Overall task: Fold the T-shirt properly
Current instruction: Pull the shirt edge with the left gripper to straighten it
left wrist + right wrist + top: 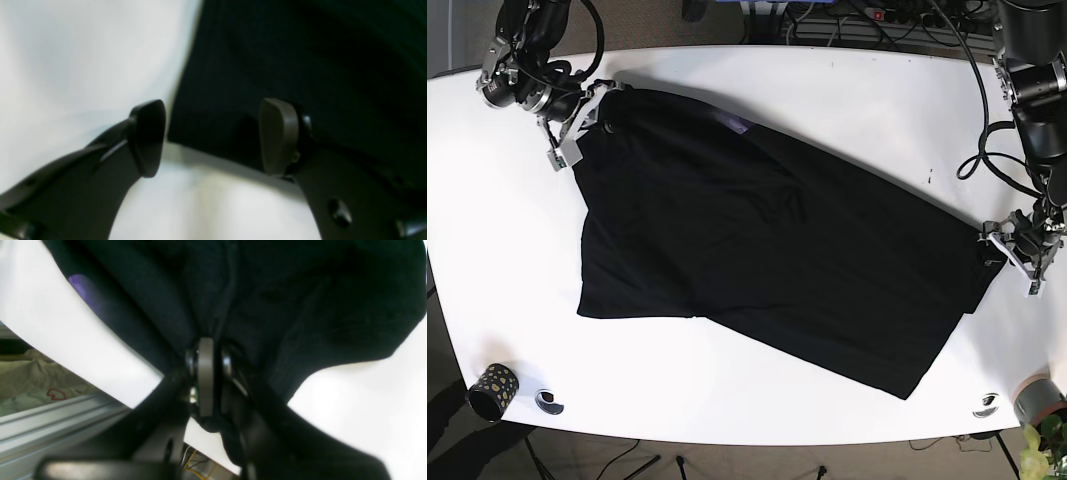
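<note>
At opposite T-shirt (767,250) corners, right gripper (210,376) fingers clamped on cloth, left gripper (213,136) fingers apart.

Left tool (213,136) agape, right tool (208,376) clamped.

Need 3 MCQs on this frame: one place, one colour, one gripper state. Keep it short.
1. Where is the speckled cup?
A. near corner of the table
B. on the T-shirt
C. in a gripper

2. The T-shirt is:
A. white
B. black
C. red

3. The right gripper is:
A. open above the table
B. shut on nothing
C. shut on the T-shirt

Key:
1 A, the base view shows it by the table's near edge, clear of the cloth.
2 B, dark fabric in every view.
3 C, black cloth is pinched between its closed fingers; the left gripper is open.
</note>
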Robot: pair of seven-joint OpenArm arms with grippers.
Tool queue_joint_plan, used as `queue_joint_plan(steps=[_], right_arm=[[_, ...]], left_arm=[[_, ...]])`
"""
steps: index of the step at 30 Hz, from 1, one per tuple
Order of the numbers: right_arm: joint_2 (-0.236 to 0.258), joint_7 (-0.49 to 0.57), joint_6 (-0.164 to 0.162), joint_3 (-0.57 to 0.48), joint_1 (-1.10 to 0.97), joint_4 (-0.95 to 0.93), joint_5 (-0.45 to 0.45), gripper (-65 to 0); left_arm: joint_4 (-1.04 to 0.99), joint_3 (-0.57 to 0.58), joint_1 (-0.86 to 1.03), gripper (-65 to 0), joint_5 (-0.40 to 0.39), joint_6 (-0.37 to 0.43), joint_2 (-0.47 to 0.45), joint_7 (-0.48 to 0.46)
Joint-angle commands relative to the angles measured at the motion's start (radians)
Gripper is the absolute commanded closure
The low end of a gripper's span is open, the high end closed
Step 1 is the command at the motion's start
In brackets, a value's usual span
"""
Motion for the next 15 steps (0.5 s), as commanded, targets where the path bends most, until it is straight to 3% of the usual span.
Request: queue_joint_plan(steps=[1,15], right_arm=[[0.010,0.015,0.006,0.006,0.006,0.014,0.020,0.0],[0.010,0.015,0.006,0.006,0.006,0.018,0.026,0.0]], left_arm=[[0.016,-0.003,-0.021,-40.0,-0.005,0.002,-0.022,-0.018],[-0.046,0.058,0.005,-39.7,-0.006,0.043,-0.021,-0.029]])
